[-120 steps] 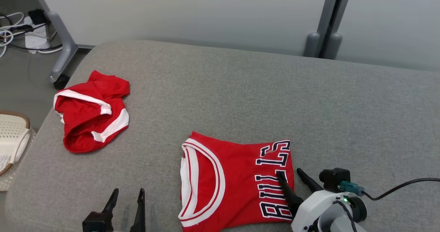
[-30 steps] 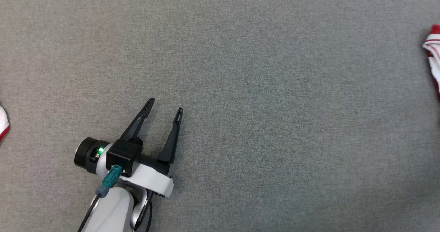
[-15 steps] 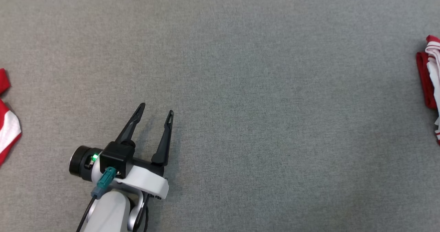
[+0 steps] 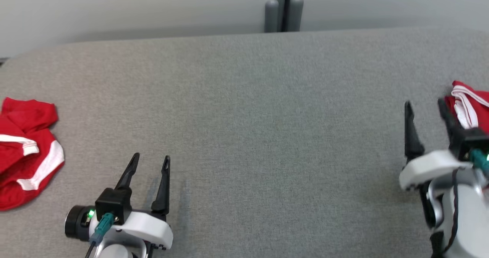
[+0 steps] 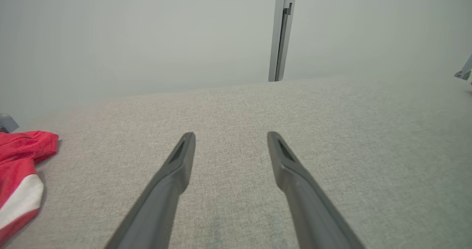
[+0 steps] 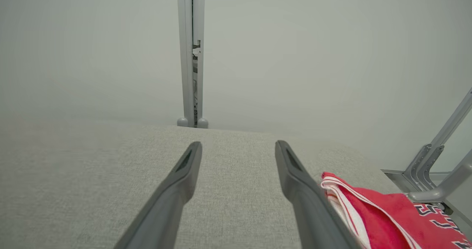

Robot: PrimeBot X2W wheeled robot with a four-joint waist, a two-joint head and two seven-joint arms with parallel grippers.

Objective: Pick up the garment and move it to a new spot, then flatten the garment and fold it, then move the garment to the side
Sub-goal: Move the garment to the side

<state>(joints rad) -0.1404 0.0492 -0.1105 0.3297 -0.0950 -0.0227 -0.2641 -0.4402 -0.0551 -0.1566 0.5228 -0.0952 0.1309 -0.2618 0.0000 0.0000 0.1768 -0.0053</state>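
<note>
Head view: your camera has swung up and back, so both arms are in frame now; treat that as a camera move, not a move of the things. The real change is that the folded red jersey with white trim, which lay mid-worktop under your right tool seconds ago, now sits at the far right end of the grey fabric-covered worktop. The right tool was already open a second ago. It still stands wide open, holding nothing, with its outer finger just beside the jersey. You can't tell whether it touches. The left tool is spread open and empty, same as before, low over bare fabric.

Judgement: the jersey has been released, so the move-to-the-side step looks done for it. The crumpled red shorts with white stripes at the left end look unflattened and unfolded, likely your next garment.

View differences:
- Right wrist view gives you the dark lettering on the jersey, the stacked white-trim edge against the right tool, and a grey metal frame leg past the worktop's end. Head view cuts the jersey at its edge.
- Left wrist view puts the shorts well off to the side of the left tool, with clear fabric between the fingers.
- Head view alone lets you see both garments at opposite ends, well apart.
</note>
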